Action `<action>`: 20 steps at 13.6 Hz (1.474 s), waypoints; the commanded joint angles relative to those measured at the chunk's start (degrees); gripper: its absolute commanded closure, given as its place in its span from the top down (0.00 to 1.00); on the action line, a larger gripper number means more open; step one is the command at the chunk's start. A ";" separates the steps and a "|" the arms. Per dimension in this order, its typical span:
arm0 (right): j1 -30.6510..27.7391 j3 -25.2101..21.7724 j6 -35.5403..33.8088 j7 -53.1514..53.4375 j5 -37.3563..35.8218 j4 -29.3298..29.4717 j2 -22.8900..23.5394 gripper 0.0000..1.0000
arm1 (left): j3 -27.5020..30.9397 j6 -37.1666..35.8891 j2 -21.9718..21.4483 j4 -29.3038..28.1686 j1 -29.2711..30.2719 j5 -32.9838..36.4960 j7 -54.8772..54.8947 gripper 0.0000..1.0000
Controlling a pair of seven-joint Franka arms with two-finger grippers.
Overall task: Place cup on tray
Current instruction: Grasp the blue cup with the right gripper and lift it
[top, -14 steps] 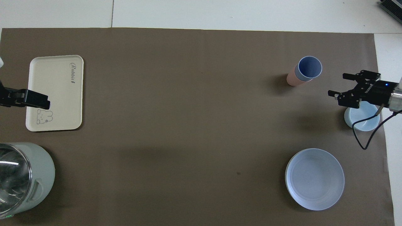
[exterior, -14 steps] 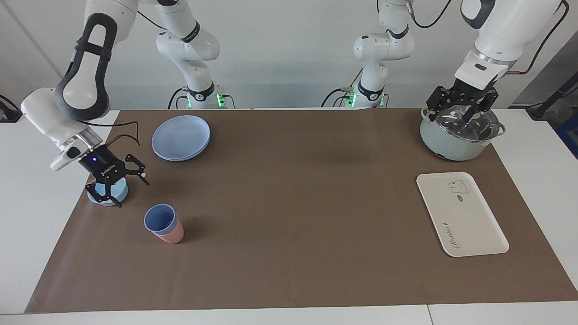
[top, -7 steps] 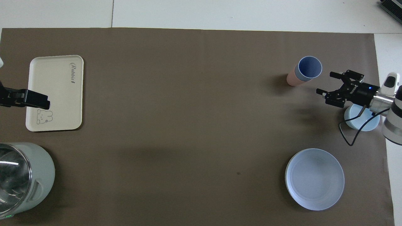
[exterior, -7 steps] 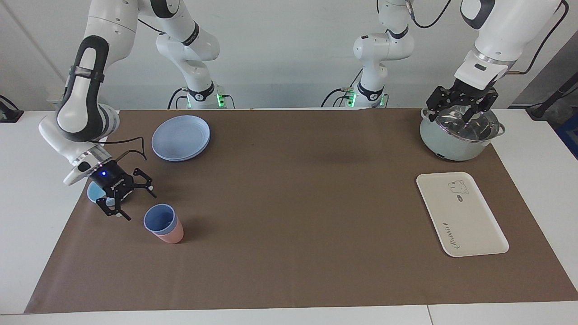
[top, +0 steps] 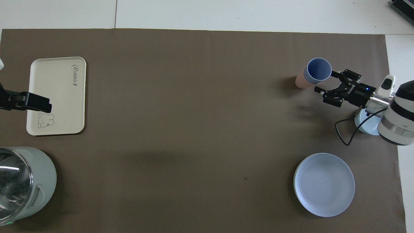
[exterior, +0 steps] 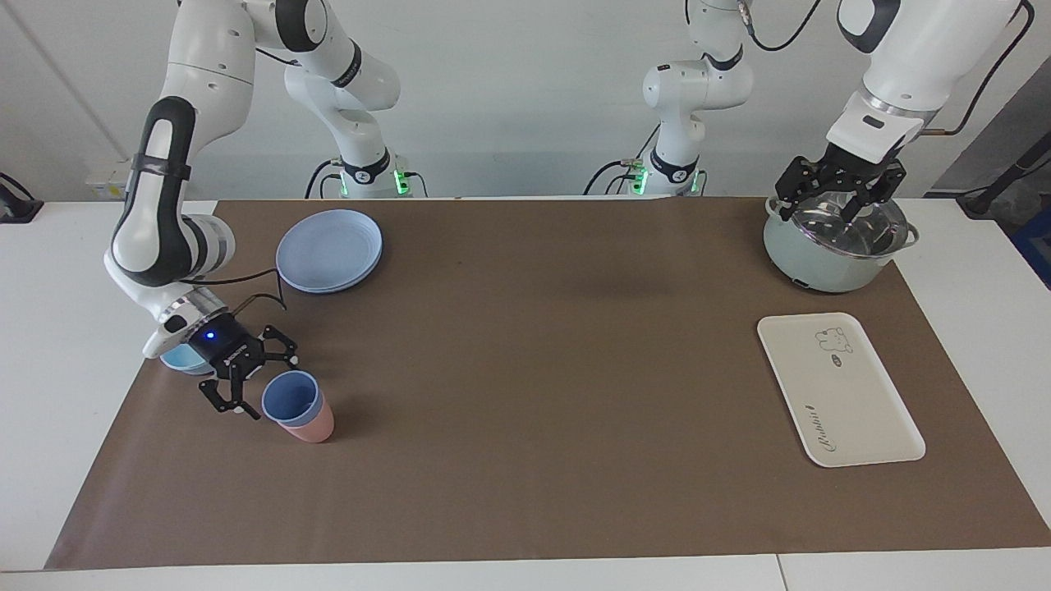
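We start at the right arm's end of the tabletop (exterior: 525, 492). Here the right gripper (exterior: 256, 382) is low, just beside the cup (exterior: 289, 399), and its jaws are spread wide, with nothing between them. We cannot tell if a finger touches the cup's rim. The blue cup sits nested in a pink cup (exterior: 310, 428), and both stand upright on the brown mat (exterior: 525, 369). Under the wrist of the right arm, a small light-blue bowl (exterior: 182, 359) is partly hidden. The round blue plate (exterior: 328, 249) lies nearer to the robots than the cups.

The middle of the mat is bare.

At the left arm's end we see the tray (exterior: 839, 389), well apart from the cup, with its bear drawing at the end nearer to the robots. Nearer to the robots than the tray stands a pale green pot (exterior: 829, 254) with a glass lid (exterior: 850, 223). The left gripper (exterior: 836, 197) hangs over the tray with its jaws open, and this arm waits.
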 commanded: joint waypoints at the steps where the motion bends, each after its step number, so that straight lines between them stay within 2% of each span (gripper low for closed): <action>1: 1.23 0.00 0.26 -1.86 4.21 1.00 1.06 1.00 | 0.15 0.55 -1.44 -1.49 -0.43 -0.65 -0.43 1.00; 6: 2.90 0.00 1.14 -4.67 9.67 1.18 2.73 1.00 | 0.15 0.55 -1.44 -1.58 -0.61 -0.65 -0.52 1.00; 13: 4.23 0.00 2.89 -5.64 12.05 1.18 3.08 1.00 | 0.15 0.72 -1.44 -1.49 -0.52 -0.65 -0.43 1.00; 14: 4.23 0.00 2.89 -5.82 12.05 1.26 3.08 0.76 | 0.15 0.72 -1.44 -1.49 -0.52 -0.65 -0.52 1.00; 15: 4.23 0.00 2.98 -6.51 12.05 1.26 3.08 0.01 | 0.15 0.64 -1.44 -1.49 -0.52 -0.65 -0.61 1.00; 18: 4.40 0.00 3.33 -3.72 11.27 2.40 2.47 0.00 | 0.15 0.72 -1.44 -1.67 -0.61 -0.65 0.10 1.00; 20: 6.33 -0.09 8.05 -1.00 7.07 2.85 -0.32 0.00 | 0.06 0.98 -1.44 -1.84 -0.52 -0.65 0.10 1.00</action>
